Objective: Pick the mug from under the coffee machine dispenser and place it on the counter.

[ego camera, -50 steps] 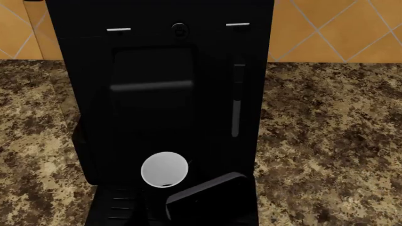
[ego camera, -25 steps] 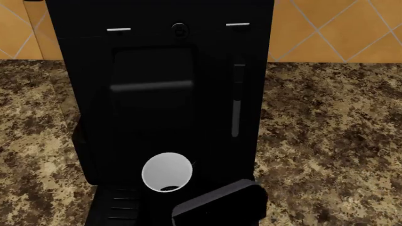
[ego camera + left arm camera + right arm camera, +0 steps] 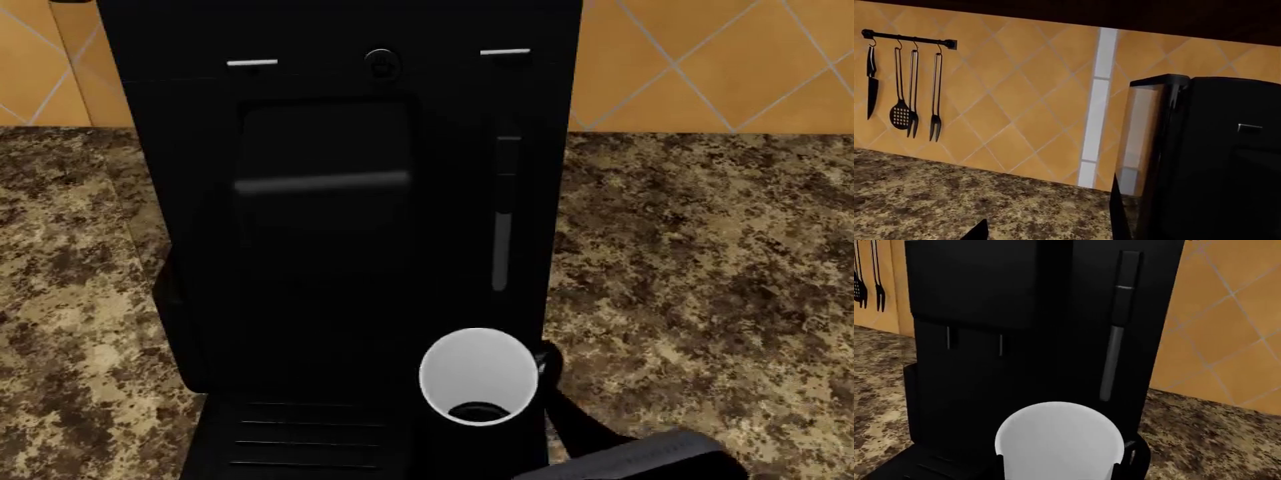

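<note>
One small black mug (image 3: 478, 378), white inside and held aloft at the right front corner of the coffee machine dispenser (image 3: 340, 200), hangs over the edge of the slotted drip tray (image 3: 307, 432) and partly above the speckled granite worktop (image 3: 694, 300), its mouth tipped toward the head camera and its black handle (image 3: 543, 360) turned to the right. It appears to be carried by the right tool (image 3: 627, 462), whose dark body shows just below and right of it; the fingers themselves are hidden, so the grip is judged from the close wrist view, where the mug's white interior (image 3: 1057, 442) fills the foreground. Light and rigid, with a glossy wall that could slip, the mug looks best held across the rim and wall or by the handle, and should be set down upright. Left tool is out of view; its camera shows only tiled wall, hanging utensils (image 3: 904, 95), worktop and the black coffee machine at the right.
</note>
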### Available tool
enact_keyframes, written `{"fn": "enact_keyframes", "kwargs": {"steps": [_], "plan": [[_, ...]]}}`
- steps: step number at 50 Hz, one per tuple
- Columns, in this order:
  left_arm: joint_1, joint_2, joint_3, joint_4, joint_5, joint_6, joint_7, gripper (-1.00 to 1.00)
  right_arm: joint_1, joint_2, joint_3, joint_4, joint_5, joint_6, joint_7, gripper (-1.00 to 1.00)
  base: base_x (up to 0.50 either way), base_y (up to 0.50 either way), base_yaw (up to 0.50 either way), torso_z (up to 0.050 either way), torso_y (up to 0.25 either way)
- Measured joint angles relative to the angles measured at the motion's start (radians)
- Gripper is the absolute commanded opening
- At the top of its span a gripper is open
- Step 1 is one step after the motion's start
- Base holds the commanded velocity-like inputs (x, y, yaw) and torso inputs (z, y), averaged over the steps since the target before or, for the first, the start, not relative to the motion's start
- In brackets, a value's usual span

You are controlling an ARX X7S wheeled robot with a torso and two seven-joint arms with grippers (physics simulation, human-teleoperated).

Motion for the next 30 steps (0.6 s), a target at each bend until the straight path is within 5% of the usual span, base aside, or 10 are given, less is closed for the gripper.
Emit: {"fn": "enact_keyframes", "kwargs": {"steps": [30], "plan": [[0.026,-0.005,-0.032,-0.004,-0.007,-0.010,0.007,1.00,-0.036,0.255,0.005,0.067,0.004,-0.108,0.020,-1.00,0.00,0.00,0.00,0.000,0.000]]}}
